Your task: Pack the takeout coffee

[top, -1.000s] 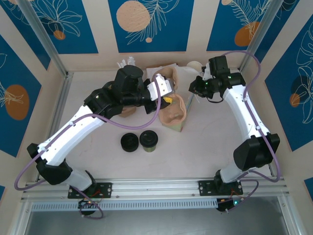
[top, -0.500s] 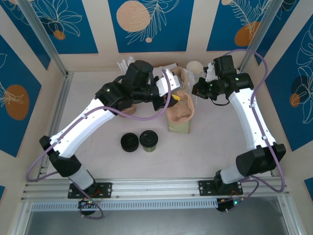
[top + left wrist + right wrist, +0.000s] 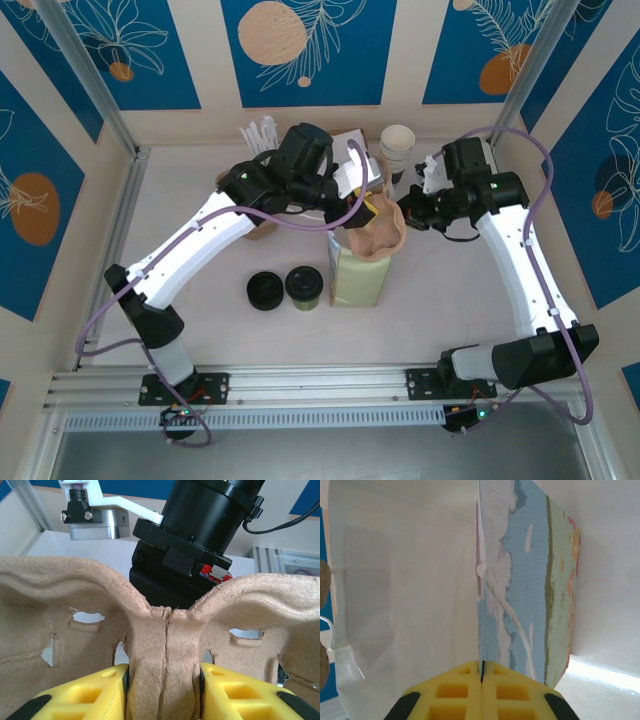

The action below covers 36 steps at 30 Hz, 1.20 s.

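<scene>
The takeout coffee (image 3: 304, 286), a short olive cup with a black lid, stands on the table left of the paper bag (image 3: 360, 280). The bag stands upright. My left gripper (image 3: 365, 208) is shut on the middle ridge of a brown pulp cup carrier (image 3: 380, 235), held at the bag's mouth. In the left wrist view the yellow fingers (image 3: 95, 695) of the left gripper (image 3: 165, 675) pinch that carrier (image 3: 60, 595). My right gripper (image 3: 405, 212) is shut on the bag's top edge. In the right wrist view, that gripper (image 3: 481, 666) clamps the blue printed wall of the bag (image 3: 525, 580).
A low black disc (image 3: 266, 291) lies just left of the coffee. Stacked white cups (image 3: 397, 148) and white stirrers (image 3: 258, 130) stand at the back wall. Metal frame posts (image 3: 120, 200) border the table's left and back right.
My left gripper carried the cup carrier to the right, to the bag's mouth. The bag now stands taller and upright. My right gripper shifted toward the table's front and shut on the bag's edge.
</scene>
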Each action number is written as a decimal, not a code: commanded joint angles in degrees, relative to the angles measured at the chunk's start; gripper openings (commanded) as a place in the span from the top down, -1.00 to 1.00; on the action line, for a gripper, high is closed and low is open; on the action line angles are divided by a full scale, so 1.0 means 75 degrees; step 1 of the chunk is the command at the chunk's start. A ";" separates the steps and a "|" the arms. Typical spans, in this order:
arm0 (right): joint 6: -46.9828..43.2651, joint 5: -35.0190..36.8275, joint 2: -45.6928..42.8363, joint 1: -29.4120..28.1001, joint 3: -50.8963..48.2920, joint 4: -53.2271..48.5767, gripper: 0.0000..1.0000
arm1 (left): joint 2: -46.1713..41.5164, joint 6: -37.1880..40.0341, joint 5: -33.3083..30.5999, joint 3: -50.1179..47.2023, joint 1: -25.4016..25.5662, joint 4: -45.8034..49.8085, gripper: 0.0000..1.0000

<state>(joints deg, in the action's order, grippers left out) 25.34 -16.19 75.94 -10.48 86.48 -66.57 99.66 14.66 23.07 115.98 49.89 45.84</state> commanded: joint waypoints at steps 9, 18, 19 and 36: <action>-0.0605 -0.0257 -0.0355 -0.0015 -0.0418 -0.0462 0.95 | 0.0330 -0.0477 0.0937 -0.0035 -0.0179 0.0368 0.25; -0.0778 0.0337 -0.0463 -0.0020 -0.0457 -0.0511 0.87 | 0.0638 -0.0534 0.1054 -0.0032 -0.0217 0.0818 0.25; -0.0763 0.0353 -0.0480 -0.0019 -0.0433 -0.0496 0.85 | 0.0666 -0.0525 0.1058 -0.0040 -0.0218 0.0852 0.25; -0.0692 0.0669 -0.0621 -0.0019 0.0009 -0.0697 0.32 | 0.1006 -0.0480 0.1117 -0.0014 -0.0356 0.1208 0.25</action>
<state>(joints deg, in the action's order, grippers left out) 20.73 -11.75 73.12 -10.48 84.53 -69.91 106.00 10.85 30.02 115.77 47.88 53.39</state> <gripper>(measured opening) 0.334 0.377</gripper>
